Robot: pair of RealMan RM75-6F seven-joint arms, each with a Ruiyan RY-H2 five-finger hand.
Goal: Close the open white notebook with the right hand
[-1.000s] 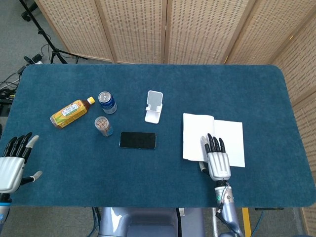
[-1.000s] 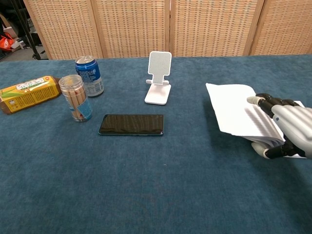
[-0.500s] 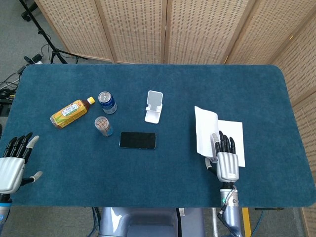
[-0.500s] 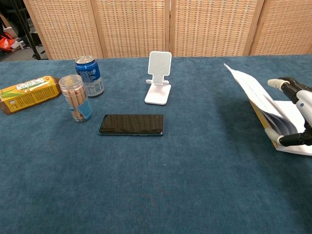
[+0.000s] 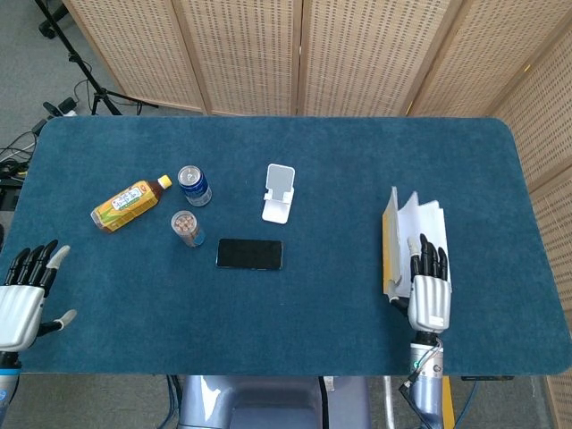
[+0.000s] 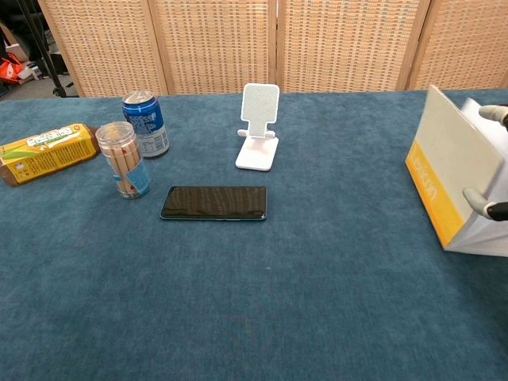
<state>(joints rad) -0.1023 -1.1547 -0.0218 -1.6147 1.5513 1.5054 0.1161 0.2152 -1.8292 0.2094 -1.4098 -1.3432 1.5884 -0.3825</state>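
The white notebook lies at the table's right side, half closed. Its left cover, with a yellow band along the spine, stands almost upright over the right pages. In the chest view the raised cover tilts to the right. My right hand holds this cover from the near edge, the thumb on its outer face and the fingers behind it. My left hand hovers at the table's near left corner, fingers spread, holding nothing.
Left of the notebook lie a black phone and a white phone stand. Further left stand a blue can, a clear jar of sticks and a lying yellow bottle. Wicker screens line the back.
My right hand has swung the notebook's left half up and to the right, from flat on the table to nearly upright. The hand itself shifted right. The left hand stayed still.
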